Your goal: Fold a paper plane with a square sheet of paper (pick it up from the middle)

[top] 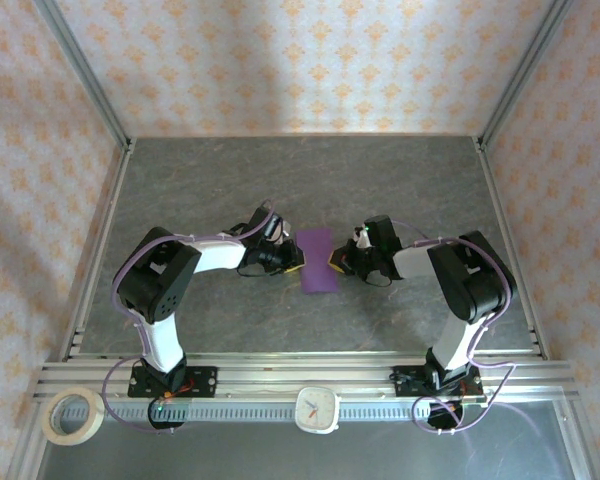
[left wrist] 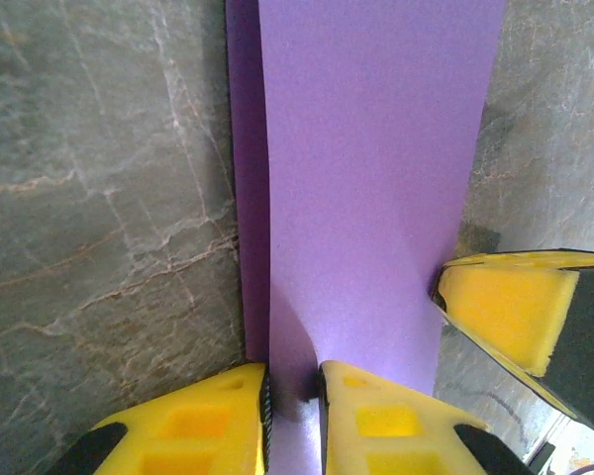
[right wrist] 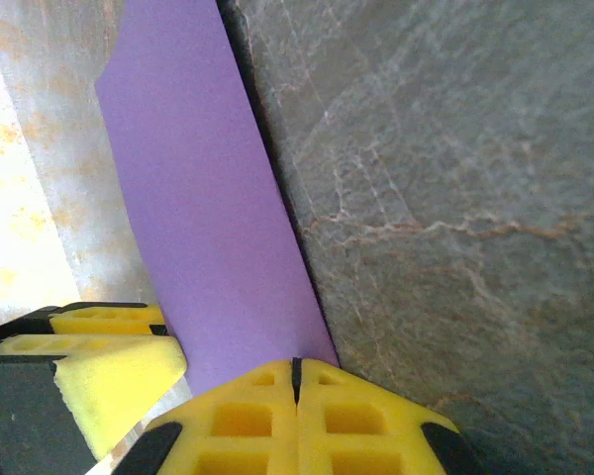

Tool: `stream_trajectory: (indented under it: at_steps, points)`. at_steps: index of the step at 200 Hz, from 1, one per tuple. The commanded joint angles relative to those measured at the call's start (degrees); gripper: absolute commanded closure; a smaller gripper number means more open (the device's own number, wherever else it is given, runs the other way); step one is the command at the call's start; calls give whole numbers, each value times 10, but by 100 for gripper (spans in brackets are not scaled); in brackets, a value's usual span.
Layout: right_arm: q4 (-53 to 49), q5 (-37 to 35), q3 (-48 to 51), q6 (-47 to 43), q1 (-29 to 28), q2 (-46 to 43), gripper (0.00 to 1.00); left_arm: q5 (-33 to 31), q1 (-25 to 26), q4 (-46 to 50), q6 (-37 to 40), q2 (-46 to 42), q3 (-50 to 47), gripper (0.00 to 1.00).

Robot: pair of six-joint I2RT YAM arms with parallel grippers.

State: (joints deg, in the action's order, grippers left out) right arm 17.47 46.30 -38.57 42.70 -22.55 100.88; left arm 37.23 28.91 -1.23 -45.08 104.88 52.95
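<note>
Your left gripper [left wrist: 293, 381] has its yellow fingers almost together, and the edge of the purple sheet [top: 318, 260] curls up into the slit between them, though you cannot tell whether they actually bite it. Your right gripper [right wrist: 295, 364] is pressed fully together at the sheet's opposite edge, with the contact itself hidden under its fingertips. The sheet lies as a narrow strip between the two grippers on the grey table [top: 230, 180], one long edge either doubled or shadowed.

1 sheet [top: 318, 262], 2 pincers [top: 297, 262] [top: 333, 264], 1 tape roll [top: 73, 416], 1 clock [top: 318, 408].
</note>
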Motion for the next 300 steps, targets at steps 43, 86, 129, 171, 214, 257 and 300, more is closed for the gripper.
stream_trajectory:
  at_steps: [43,86,129,171,214,257,300]
  points:
    - [-48,-39,25,6,1,11,94,8,7,-2,12,-22,2,72]
    - [-47,-39,26,7,1,12,94,-2,6,-4,12,-33,-3,69]
    - [-47,-40,25,7,1,13,94,-2,6,-4,14,-32,-6,68]
    - [-48,-40,24,7,0,12,94,-5,6,-2,11,-39,-8,68]
    - [-48,-40,23,10,1,11,94,19,6,-22,9,-42,-16,69]
    - [-48,-40,23,12,1,10,94,35,6,-32,9,-33,-17,71]
    - [-48,-39,23,12,1,11,94,37,6,-44,2,-37,-21,75]
